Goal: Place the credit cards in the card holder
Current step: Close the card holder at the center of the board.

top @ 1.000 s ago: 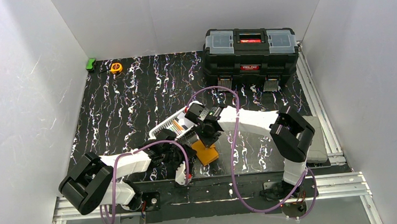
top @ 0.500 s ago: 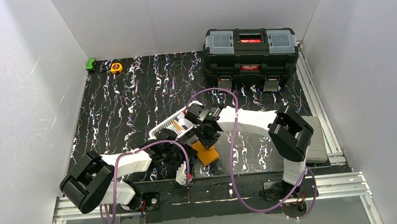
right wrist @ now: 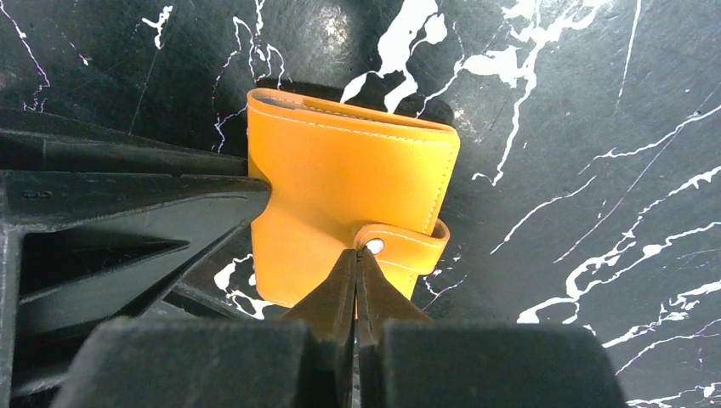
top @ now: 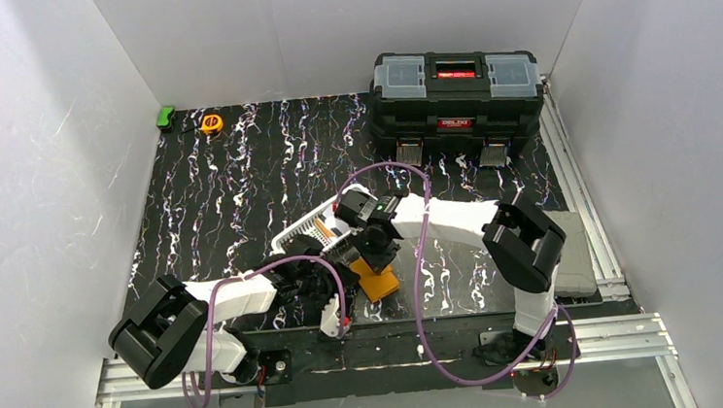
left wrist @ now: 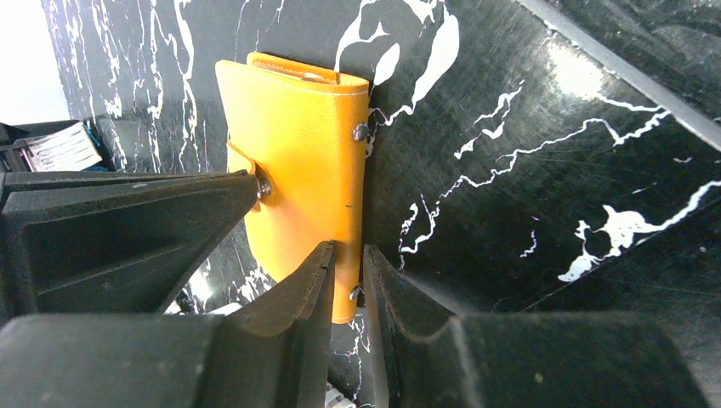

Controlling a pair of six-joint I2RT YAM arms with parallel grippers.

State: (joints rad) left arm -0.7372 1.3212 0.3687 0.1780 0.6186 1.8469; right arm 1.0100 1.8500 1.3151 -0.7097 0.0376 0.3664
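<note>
The orange card holder lies closed on the black marbled table near the front edge. It also shows in the left wrist view and the right wrist view. My left gripper is shut on its long edge near a rivet. My right gripper is shut, its tips pinching the snap tab. From above, the left gripper is at the holder's left and the right gripper is over its far end. The credit cards are mostly hidden; an orange one shows in the white slotted basket.
A black toolbox stands at the back right. A yellow tape measure and a green object lie at the back left. A grey pad lies at the right edge. White walls enclose the table.
The right arm's wrist has shifted slightly left and towards the card holder. The left arm and the card holder have stayed in place.
</note>
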